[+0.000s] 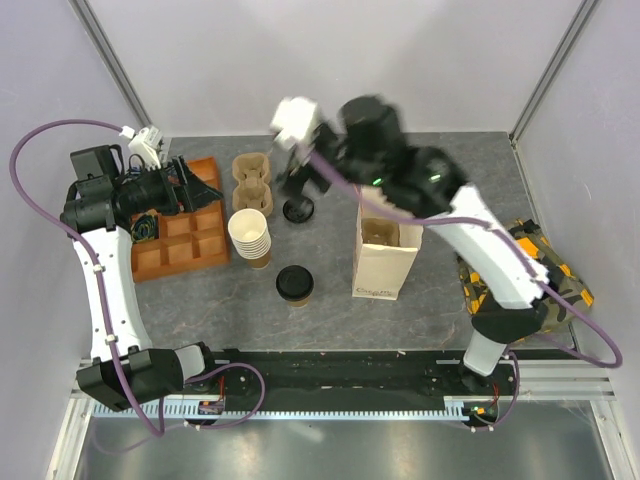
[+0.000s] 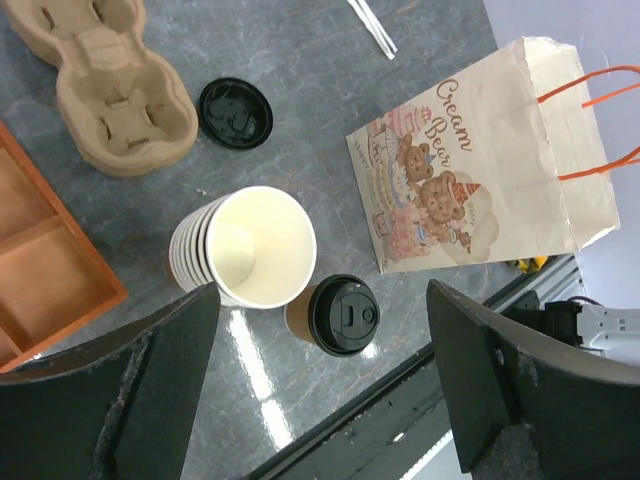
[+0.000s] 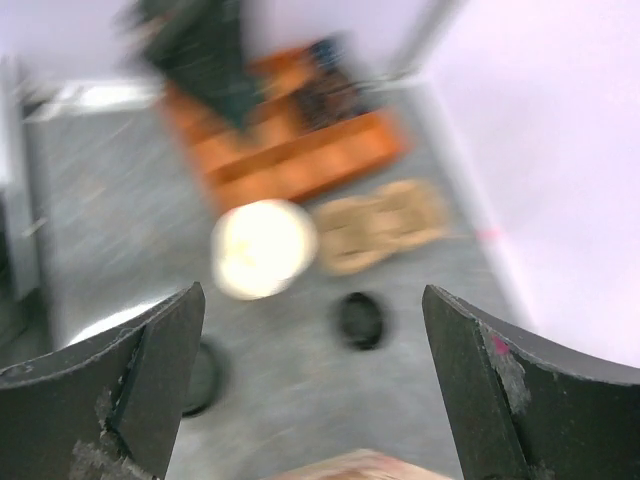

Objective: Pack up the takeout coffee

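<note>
The takeout coffee (image 1: 294, 284), a tan cup under a black lid, stands upright on the grey table, in front of the stack of lidless cups (image 1: 250, 236). In the left wrist view the takeout coffee (image 2: 340, 315) shows far below, between the fingers. My left gripper (image 1: 200, 190) hangs open over the orange tray with nothing in it, as the left gripper (image 2: 322, 300) view confirms. My right gripper (image 1: 295, 180) is open and empty above the loose black lid (image 1: 298, 210). Its wrist view is blurred; the right gripper (image 3: 312, 300) stands wide, with the coffee (image 3: 200, 375) at lower left.
An open paper bag (image 1: 385, 255) with orange handles stands right of the coffee. A pulp cup carrier (image 1: 252, 180) lies at the back beside the orange compartment tray (image 1: 185, 240). A camouflage-patterned item (image 1: 530, 270) sits at the table's right edge.
</note>
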{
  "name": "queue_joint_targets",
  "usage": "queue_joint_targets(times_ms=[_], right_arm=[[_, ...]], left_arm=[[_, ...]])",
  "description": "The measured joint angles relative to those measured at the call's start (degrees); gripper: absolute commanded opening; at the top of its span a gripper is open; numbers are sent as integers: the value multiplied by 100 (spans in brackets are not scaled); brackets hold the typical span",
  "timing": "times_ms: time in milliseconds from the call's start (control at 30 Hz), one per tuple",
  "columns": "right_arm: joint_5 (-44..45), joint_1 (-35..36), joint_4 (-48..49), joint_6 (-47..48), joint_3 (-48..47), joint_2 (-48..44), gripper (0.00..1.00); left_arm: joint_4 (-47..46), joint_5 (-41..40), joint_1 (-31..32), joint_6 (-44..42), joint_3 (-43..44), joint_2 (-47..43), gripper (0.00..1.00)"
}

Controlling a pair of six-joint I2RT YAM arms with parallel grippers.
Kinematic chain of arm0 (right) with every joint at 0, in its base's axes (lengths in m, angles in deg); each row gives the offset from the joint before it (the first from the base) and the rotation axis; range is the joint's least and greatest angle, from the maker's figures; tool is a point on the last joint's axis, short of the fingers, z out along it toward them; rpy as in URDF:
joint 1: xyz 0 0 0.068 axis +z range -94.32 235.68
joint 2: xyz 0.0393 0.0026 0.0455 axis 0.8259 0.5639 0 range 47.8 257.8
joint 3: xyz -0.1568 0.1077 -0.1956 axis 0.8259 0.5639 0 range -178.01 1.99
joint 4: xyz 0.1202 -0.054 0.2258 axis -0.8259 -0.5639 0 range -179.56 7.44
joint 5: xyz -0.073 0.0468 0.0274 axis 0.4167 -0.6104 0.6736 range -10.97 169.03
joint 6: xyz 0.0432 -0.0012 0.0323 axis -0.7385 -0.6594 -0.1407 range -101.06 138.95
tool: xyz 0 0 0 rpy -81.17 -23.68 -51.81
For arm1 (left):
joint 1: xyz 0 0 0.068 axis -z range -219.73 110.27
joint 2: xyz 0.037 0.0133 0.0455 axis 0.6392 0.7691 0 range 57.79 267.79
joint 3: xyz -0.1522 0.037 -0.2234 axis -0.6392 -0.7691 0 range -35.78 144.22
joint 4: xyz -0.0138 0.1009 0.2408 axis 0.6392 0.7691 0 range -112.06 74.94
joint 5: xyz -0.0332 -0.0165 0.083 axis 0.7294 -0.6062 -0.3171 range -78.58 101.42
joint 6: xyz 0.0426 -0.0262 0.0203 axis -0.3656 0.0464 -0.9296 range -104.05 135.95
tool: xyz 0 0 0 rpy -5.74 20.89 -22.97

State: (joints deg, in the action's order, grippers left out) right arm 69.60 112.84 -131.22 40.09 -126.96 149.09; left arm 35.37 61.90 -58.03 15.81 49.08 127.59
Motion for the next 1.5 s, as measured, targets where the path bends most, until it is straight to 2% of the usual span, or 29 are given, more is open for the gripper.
queue_joint_targets(times_ms=[67,233,467,633,800,1033,1300,1367,1500], right_arm=[[-37,-621,35,-20,-509,-173,98],[-63,-2218,22,-59,-767,-439,98],[-308,-3331,-337,127,-190,-442,98],[-870,-4109,-942,372,-402,111,98],[-1340,-4264,-1530,800,-444,544,90],[-1670,-4232,-2100,1491,-278,656,67],[-1753,-4297,-2518,2041,-90,748,59],[-1773,-4315,-2608,2135,-7,758,59],[-1779,-4315,-2688,2264,46,841,51]], left_arm=[[-74,57,0,-13,31,24,94],[-219,96,0,-55,212,188,94],[-389,109,188,-55,238,363,94],[-533,107,413,-52,238,372,89],[-586,94,479,-52,236,369,87],[-614,83,614,-55,195,367,84],[-566,-94,1084,-186,195,367,84],[-498,-195,1246,-256,195,374,87],[-376,-407,1471,-411,197,411,92]])
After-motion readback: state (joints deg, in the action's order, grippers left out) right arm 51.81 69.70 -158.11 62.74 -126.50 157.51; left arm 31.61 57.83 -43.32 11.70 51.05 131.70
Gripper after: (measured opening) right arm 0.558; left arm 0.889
